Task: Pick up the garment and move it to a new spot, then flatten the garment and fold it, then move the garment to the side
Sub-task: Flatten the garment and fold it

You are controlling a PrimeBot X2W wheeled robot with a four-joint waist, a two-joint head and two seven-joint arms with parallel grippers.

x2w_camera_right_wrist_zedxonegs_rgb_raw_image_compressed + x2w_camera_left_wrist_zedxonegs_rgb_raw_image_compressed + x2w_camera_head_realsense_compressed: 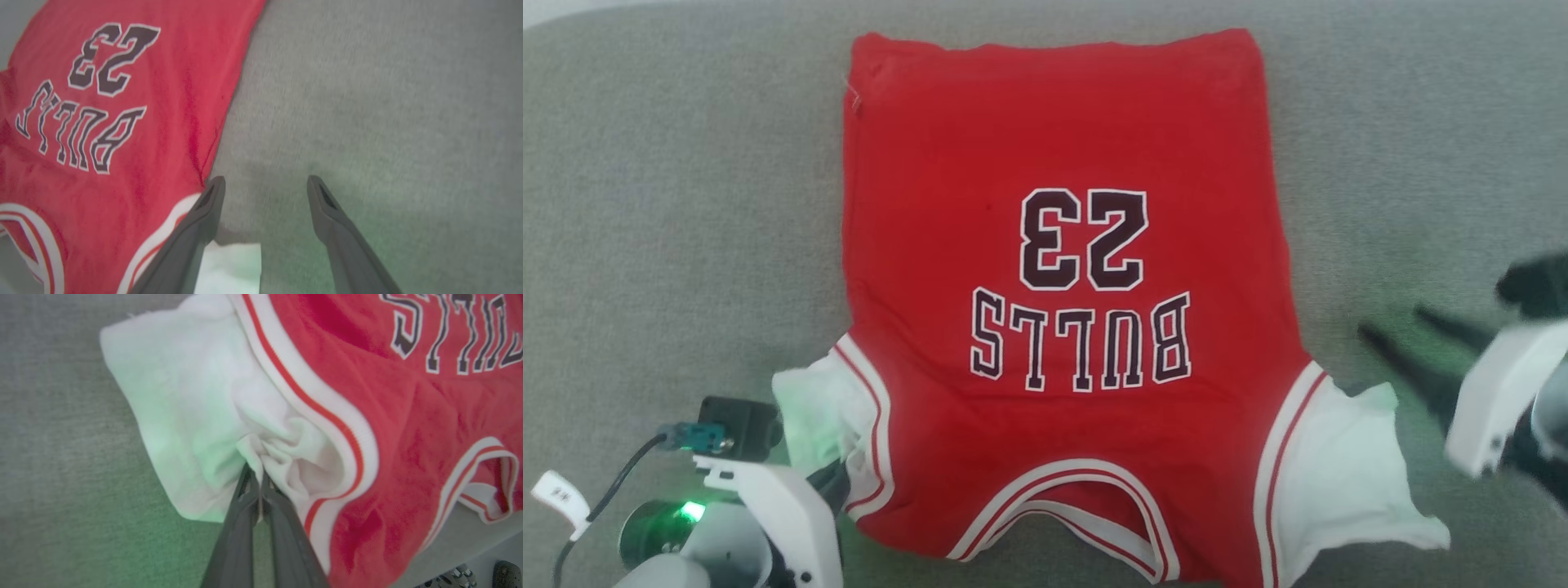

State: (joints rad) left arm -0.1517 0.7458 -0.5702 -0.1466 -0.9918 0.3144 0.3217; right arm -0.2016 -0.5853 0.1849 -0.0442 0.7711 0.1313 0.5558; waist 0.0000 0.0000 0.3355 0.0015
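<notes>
1. The red jersey T-shirt (1062,147) is lying spread out, printed face up, on a grey fabric surface (645,204). In the head view its hem is pointing away from the robot and its collar (1066,510) is sitting nearest the robot.
2. The black, white-outlined "23" (1082,239) and the word "BULLS" (1081,341) are reading upside down from the head camera.
3. The left gripper (255,475) is pinching a bunched fold of the shirt's left white sleeve (171,396). Its two dark fingers are pressing together with cloth caught between the tips, just beside the red-and-white stripe trim (322,416).
4. In the head view the left gripper (837,482) is sitting at the shirt's near left corner, mostly hidden behind its own white wrist housing (784,506), where a green light (690,513) is glowing.
5. The right gripper (265,181) is standing spread wide and holding nothing, with only grey fabric showing between its fingertips.
6. In the right wrist view one finger (204,208) is overlapping the shirt's side edge, and I cannot tell whether it is touching.
7. In the head view the right gripper (1392,322) is showing blurred, off the shirt's right edge and above the right white sleeve (1347,474), which is lying loose and slightly crumpled on the surface.
</notes>
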